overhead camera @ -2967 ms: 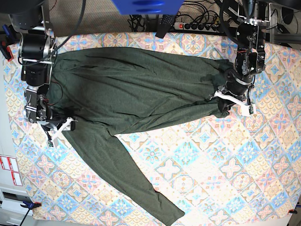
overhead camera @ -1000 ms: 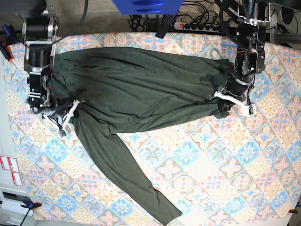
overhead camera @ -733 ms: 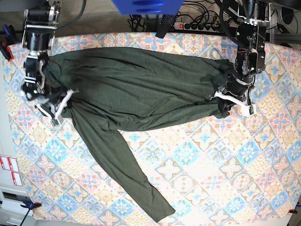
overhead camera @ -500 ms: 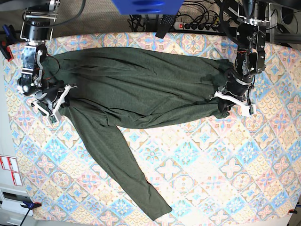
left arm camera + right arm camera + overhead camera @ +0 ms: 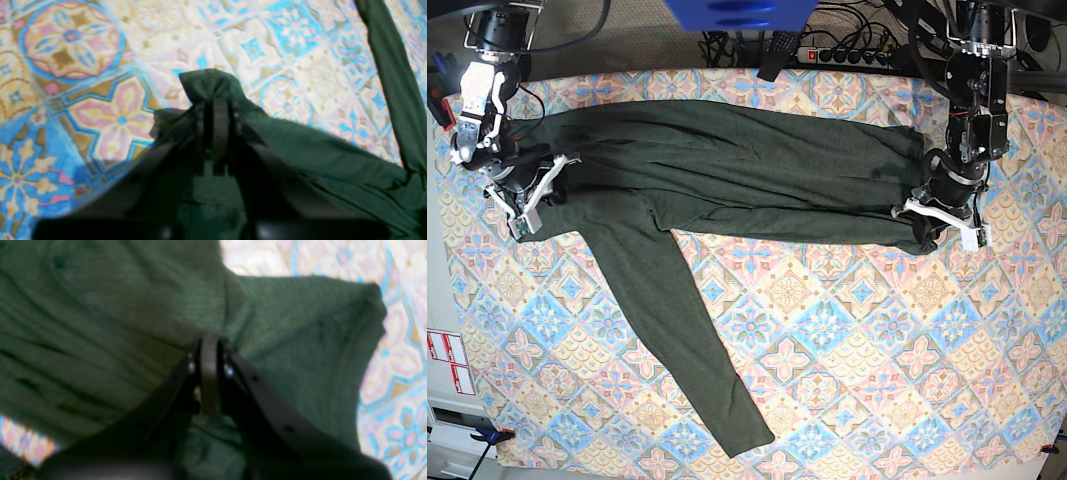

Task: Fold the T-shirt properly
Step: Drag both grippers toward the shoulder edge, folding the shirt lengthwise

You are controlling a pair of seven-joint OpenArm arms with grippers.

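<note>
The shirt (image 5: 727, 190) lies stretched long across the far half of the bench (image 5: 877, 380), a dark green band running nearly the whole width of the patterned cloth. One sleeve (image 5: 682, 340) trails off from the body on the base view's left part and angles down toward the near edge, lying flat on the tiles with its cuff close to the front.

Over on the base view's left, the right claw (image 5: 527, 195) is pressed together on a bunch of fabric at that end of the shirt. The right wrist camera shows it close up: the dark fingers (image 5: 208, 373) meet with green knit gathered and puckered around them, folds radiating away from the pinch.

On the base view's right, the left claw (image 5: 942, 215) is pinching the opposite end of the shirt. From the left wrist camera, the fingers (image 5: 218, 130) are clamped on a small peak of cloth that stands up just above them, with the tiled cover in view beyond it. A strip of green fabric (image 5: 390, 83) runs down the right side of that view.

Between the two pinches the shirt body shows long lengthwise creases.
</note>
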